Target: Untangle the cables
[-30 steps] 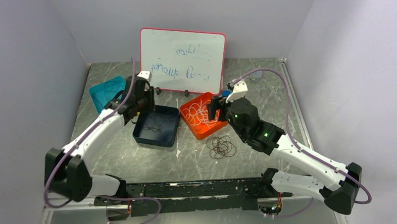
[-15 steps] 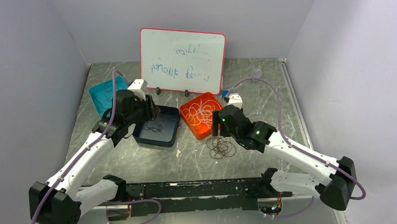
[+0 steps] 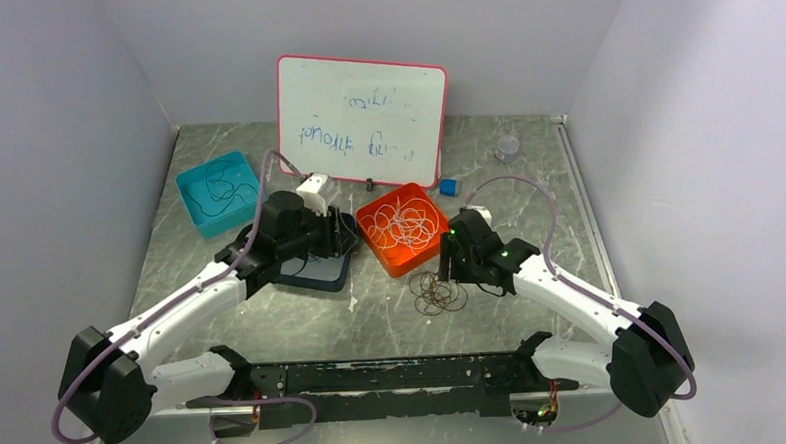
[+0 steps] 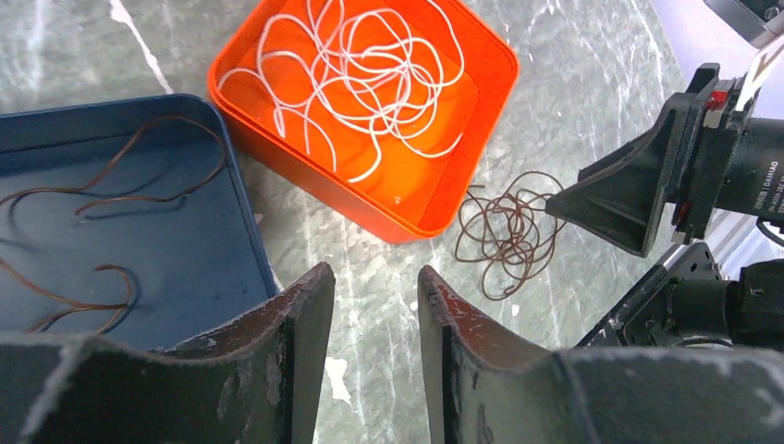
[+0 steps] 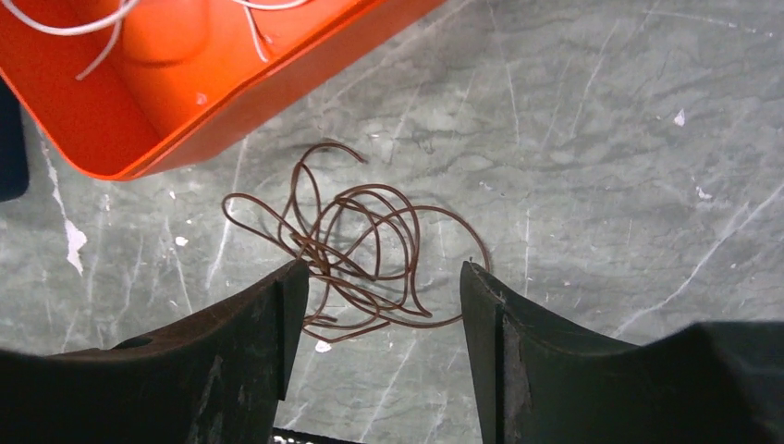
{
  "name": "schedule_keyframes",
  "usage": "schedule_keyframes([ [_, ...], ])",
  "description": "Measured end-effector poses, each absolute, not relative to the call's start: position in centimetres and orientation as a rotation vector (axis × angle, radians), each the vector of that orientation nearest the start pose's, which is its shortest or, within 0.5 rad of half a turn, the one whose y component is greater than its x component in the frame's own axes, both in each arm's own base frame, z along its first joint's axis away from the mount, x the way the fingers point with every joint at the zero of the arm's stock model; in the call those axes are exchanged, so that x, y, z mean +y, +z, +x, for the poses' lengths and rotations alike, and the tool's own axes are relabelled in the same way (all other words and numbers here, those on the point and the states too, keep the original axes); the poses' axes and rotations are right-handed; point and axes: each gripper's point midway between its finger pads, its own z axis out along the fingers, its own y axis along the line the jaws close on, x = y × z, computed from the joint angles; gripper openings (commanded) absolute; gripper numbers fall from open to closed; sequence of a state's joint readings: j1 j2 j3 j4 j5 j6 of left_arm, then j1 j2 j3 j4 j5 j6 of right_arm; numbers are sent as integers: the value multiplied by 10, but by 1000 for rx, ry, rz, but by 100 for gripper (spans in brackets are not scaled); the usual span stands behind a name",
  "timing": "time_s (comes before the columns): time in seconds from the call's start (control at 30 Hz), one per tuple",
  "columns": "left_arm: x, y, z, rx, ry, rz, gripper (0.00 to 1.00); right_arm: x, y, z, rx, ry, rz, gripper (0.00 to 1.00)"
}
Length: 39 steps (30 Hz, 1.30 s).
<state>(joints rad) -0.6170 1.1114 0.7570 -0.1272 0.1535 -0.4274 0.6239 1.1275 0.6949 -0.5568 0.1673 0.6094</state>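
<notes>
A tangle of dark brown cables (image 3: 439,292) (image 4: 508,231) (image 5: 356,245) lies on the marble table just in front of the orange tray (image 3: 375,245) (image 4: 324,180) (image 5: 231,102). White cables (image 3: 406,221) (image 4: 370,83) fill that tray. More brown cables (image 4: 92,231) lie in the dark blue tray (image 3: 321,275) (image 4: 242,213), and black ones (image 3: 217,190) in the teal tray (image 3: 188,203). My right gripper (image 3: 451,269) (image 5: 384,268) hangs open just over the brown tangle, its fingers on either side of it. My left gripper (image 3: 335,235) (image 4: 374,273) is open and empty, above the blue tray's right edge.
A whiteboard (image 3: 362,118) stands at the back. A small blue block (image 3: 449,187) and a clear round lid (image 3: 507,147) sit behind the orange tray. A black rail (image 3: 376,375) runs along the near edge, and walls close in both sides.
The right gripper came down from over the orange tray to the brown tangle, its jaws narrowing a little. The left gripper swung right across the blue tray toward the orange tray.
</notes>
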Motion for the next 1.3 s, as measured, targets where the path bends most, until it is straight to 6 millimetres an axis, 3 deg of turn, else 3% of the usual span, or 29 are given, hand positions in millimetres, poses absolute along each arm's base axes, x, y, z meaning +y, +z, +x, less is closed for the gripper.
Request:
schedule_keyframes([
  [0.33,-262,150,254,2193,-809,356,39,138,68,208,2562,240,102,48],
  [0.7,-265,158,261,2176,-801,341,38,132,36,202,2619,181,132,33],
  [0.87,-264,158,261,2177,-801,335,38,136,31,207,2602,199,135,23],
  [1.1,-265,159,262,2177,-806,326,42,140,48,216,2527,253,130,0],
  [1.3,-273,165,265,2143,-850,322,53,151,101,231,2371,364,94,0],
])
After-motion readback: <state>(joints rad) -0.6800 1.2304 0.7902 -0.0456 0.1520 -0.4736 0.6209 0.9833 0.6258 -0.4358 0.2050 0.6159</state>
